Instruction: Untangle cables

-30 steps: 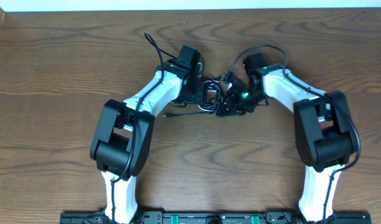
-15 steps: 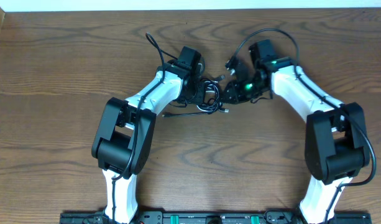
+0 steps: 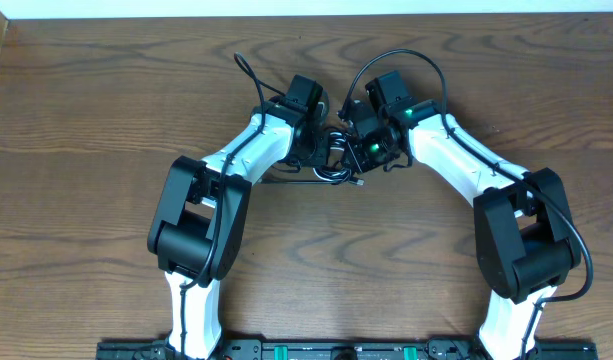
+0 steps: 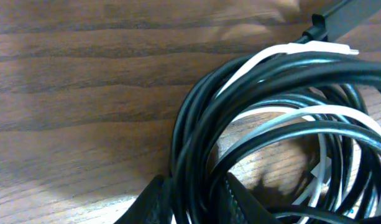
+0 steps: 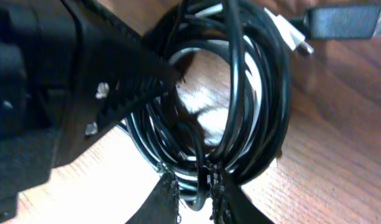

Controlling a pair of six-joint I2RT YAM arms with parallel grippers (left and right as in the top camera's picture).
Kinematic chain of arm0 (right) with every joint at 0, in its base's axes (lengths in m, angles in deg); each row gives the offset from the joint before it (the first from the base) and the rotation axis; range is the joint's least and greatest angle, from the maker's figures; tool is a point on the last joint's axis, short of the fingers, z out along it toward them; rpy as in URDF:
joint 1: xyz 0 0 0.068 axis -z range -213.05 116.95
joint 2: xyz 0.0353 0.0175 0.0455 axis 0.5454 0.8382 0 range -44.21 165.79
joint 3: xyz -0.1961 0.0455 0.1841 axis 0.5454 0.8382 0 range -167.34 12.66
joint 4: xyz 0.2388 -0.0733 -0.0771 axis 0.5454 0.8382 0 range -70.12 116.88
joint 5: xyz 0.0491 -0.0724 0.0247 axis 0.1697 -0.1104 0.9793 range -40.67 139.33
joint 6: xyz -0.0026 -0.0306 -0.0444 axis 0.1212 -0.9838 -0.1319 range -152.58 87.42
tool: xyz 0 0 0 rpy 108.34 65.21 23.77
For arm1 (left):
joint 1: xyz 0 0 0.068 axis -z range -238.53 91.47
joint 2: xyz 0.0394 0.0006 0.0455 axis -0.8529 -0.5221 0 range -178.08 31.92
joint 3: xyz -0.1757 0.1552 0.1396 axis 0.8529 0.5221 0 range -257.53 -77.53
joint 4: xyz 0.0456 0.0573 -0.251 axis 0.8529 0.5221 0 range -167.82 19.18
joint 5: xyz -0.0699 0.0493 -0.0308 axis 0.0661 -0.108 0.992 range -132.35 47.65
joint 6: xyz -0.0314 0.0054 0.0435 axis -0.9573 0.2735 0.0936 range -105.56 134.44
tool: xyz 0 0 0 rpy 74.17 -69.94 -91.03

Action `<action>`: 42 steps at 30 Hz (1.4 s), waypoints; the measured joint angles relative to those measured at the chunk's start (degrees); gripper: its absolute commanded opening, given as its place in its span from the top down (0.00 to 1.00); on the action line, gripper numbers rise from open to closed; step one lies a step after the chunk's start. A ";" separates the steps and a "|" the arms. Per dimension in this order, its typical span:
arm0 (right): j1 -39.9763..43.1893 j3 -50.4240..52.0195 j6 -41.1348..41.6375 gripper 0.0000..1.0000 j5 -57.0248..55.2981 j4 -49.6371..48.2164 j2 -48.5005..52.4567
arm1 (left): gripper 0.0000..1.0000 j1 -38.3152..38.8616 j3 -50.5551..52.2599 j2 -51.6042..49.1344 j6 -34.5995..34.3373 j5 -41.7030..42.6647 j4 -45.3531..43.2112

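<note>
Squarely between them, left gripper (image 4: 196, 200) and right gripper (image 5: 195, 196) each pinch strands of the thin black-and-white cable coil (image 4: 193, 127).

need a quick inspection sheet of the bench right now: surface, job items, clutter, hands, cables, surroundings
surface: brown wood-grain table
job's things: cable bundle, coiled black strands with one white cable woven in, not yet separated; one black end trails left on the table
clutter: nothing seen
hands: left hand closed around strands at the bundle's edge; right hand pinching black strands at the bottom of the loop
cables: thick arm cords arch over both wrists
surroundings: white strip along the far edge; black rail at the near edge
</note>
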 measured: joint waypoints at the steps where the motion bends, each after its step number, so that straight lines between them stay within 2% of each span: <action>1: -0.04 0.00 -0.02 0.80 -0.17 0.33 0.00 | 0.73 0.00 0.00 0.00 0.00 0.00 0.00; 12: 0.31 0.00 2.14 0.80 -0.07 1.77 1.25 | 0.72 -0.17 0.00 -0.02 0.00 1.27 0.04; 21: 1.53 -0.04 2.67 0.80 3.34 1.90 2.51 | 0.66 -0.55 0.00 -0.04 0.00 4.26 0.17; 26: 2.95 -0.11 3.10 0.83 7.02 1.86 3.32 | 0.58 -0.70 0.00 0.02 0.00 5.62 0.39; 29: 3.76 -0.39 4.00 0.91 10.99 1.62 4.76 | 0.55 -0.92 0.00 0.85 -0.04 6.03 1.53; 36: 5.05 -0.52 6.16 0.90 19.04 1.14 7.82 | 0.55 -2.93 -0.02 4.83 -0.22 7.54 10.29; 42: 5.44 -0.52 7.52 0.89 21.00 0.15 8.94 | 0.55 -3.02 0.33 4.83 0.92 7.63 11.82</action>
